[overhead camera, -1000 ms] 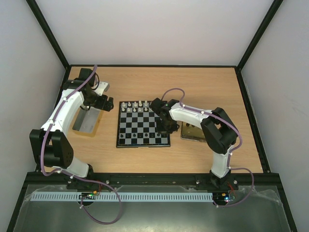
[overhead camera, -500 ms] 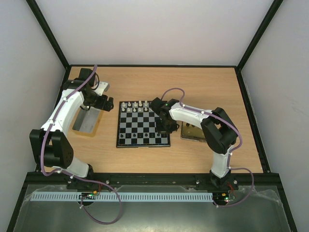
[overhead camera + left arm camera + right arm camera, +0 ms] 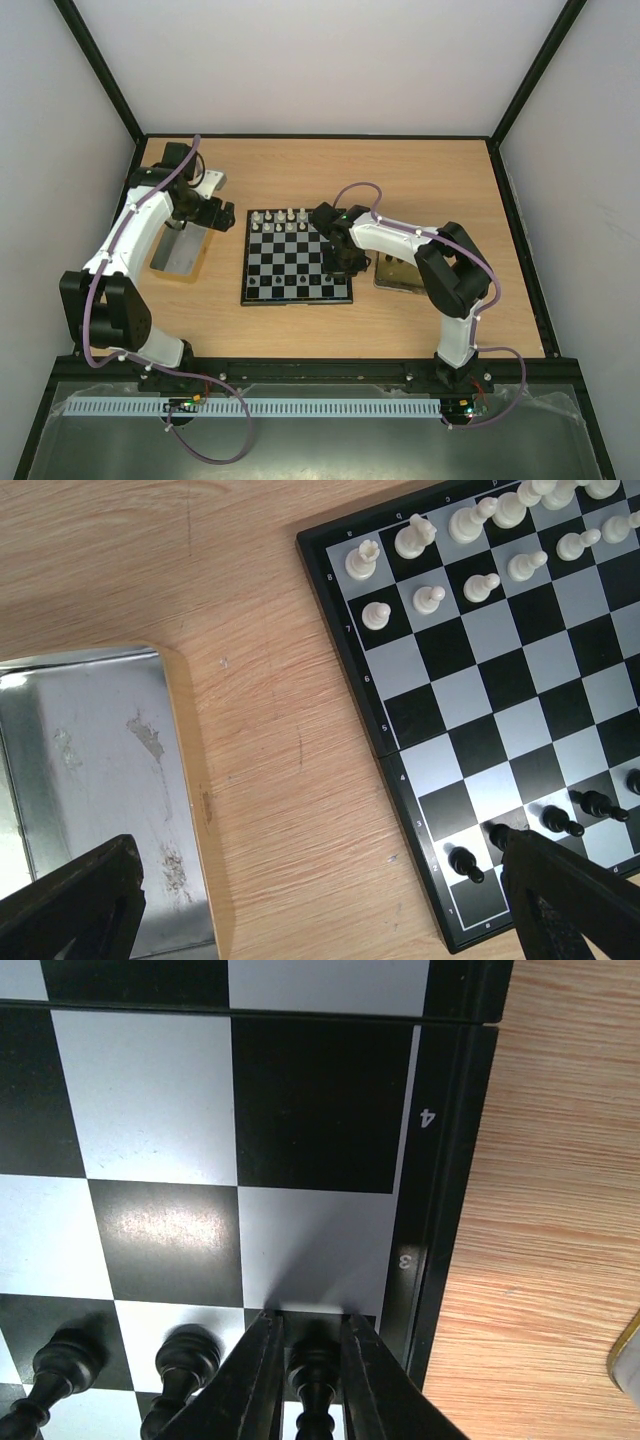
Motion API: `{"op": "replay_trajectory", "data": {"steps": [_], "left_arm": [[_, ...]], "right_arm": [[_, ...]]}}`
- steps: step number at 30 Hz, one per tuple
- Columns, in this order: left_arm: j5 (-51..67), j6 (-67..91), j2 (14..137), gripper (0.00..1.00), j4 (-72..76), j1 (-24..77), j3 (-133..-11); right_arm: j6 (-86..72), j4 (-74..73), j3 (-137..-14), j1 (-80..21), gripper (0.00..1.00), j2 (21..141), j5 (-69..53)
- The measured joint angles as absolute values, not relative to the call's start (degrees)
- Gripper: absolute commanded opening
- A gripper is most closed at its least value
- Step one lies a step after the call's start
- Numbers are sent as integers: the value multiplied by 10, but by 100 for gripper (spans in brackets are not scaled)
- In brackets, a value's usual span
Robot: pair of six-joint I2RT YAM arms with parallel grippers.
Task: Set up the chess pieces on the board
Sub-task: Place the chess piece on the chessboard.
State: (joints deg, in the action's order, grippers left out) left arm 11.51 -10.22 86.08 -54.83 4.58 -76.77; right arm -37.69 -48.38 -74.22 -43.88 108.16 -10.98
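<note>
Right gripper (image 3: 311, 1335) brackets a black pawn (image 3: 313, 1380) by the board's (image 3: 455, 1160) right rim; whether it clamps or stands just clear, I cannot tell. Left gripper (image 3: 320, 910) hangs wide open and empty. White pieces (image 3: 283, 220) are partly ranked and most black pawns are placed.

My right end effector (image 3: 310, 1332) hangs over the board (image 3: 290, 262), with the board's edge just to its right. One piece (image 3: 313, 1380) stands between its fingers and two more pieces (image 3: 185, 1355) stand just left. Below my left end effector (image 3: 315, 855), a tray (image 3: 90, 780) lies left and the board right, both on the surface (image 3: 260, 730).
</note>
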Motion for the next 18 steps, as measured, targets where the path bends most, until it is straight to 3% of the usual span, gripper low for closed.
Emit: {"op": "replay_trajectory", "data": {"steps": [18], "left_arm": [[115, -102, 860, 97, -548, 44, -768]], "right_arm": [[-373, -493, -765, -439, 18, 1096, -99]]}}
